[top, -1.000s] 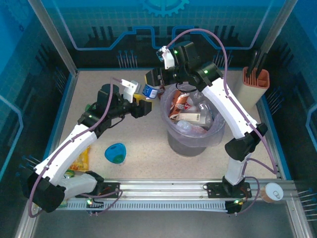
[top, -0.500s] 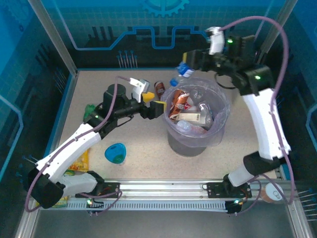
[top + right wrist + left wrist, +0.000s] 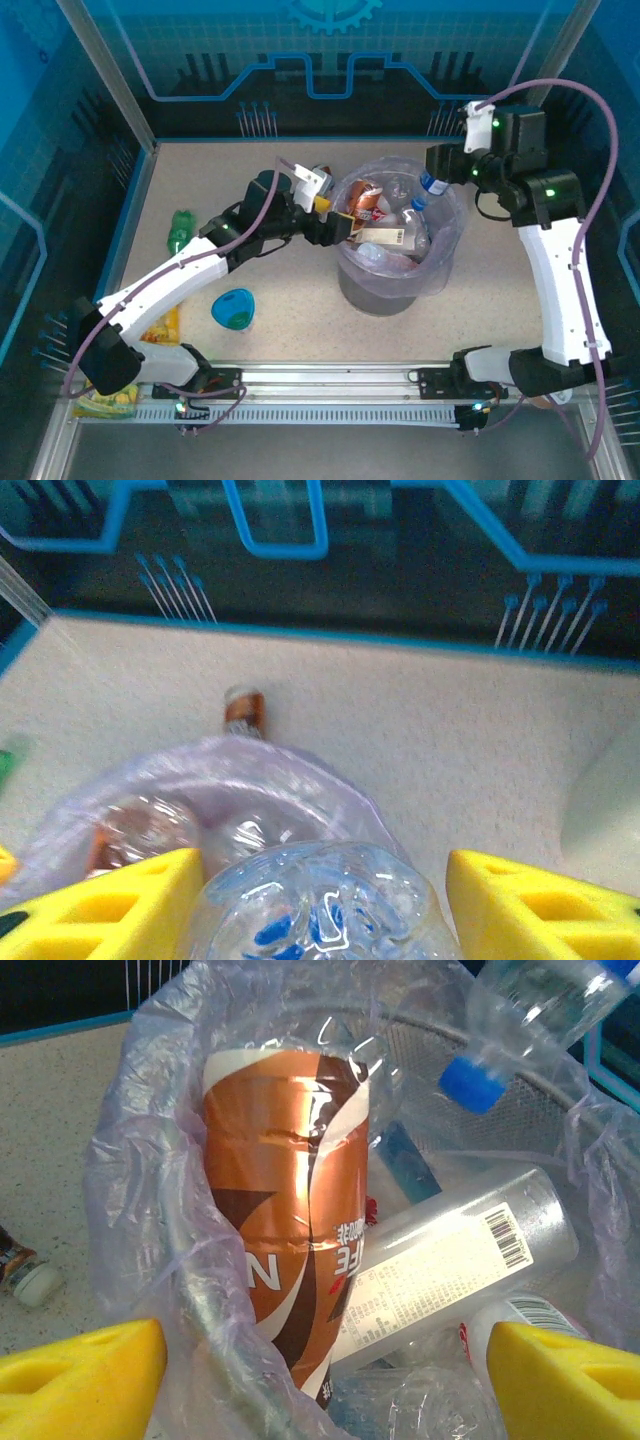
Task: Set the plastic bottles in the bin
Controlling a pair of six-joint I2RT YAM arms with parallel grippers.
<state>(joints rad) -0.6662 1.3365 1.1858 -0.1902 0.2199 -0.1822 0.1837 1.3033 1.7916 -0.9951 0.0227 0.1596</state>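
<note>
Over the far right rim of the bin (image 3: 392, 292), the right gripper (image 3: 322, 905) grasps a clear blue-capped bottle (image 3: 427, 190) between its yellow fingers, cap pointing down. At the bin's left rim the left gripper (image 3: 325, 1380) hangs with fingers spread wide, holding nothing. Inside lie a brown-labelled bottle (image 3: 285, 1210) and a white-labelled bottle (image 3: 450, 1270). On the table (image 3: 300, 300), a green bottle (image 3: 181, 226) lies well to the left, and a small brown bottle (image 3: 244, 710) lies just behind the bin.

Thin, crinkled plastic film (image 3: 130, 1160) lining the bin (image 3: 385, 290) looks shiny and see-through. The clear bottle (image 3: 320, 910) is glossy, dimpled plastic, and the yellow pads (image 3: 110, 910) look like matt foam. A brown bottle label (image 3: 285, 1190) gleams like foil. The tabletop (image 3: 290, 300) is matt and speckled; the front rail (image 3: 340, 375) is brushed metal.
</note>
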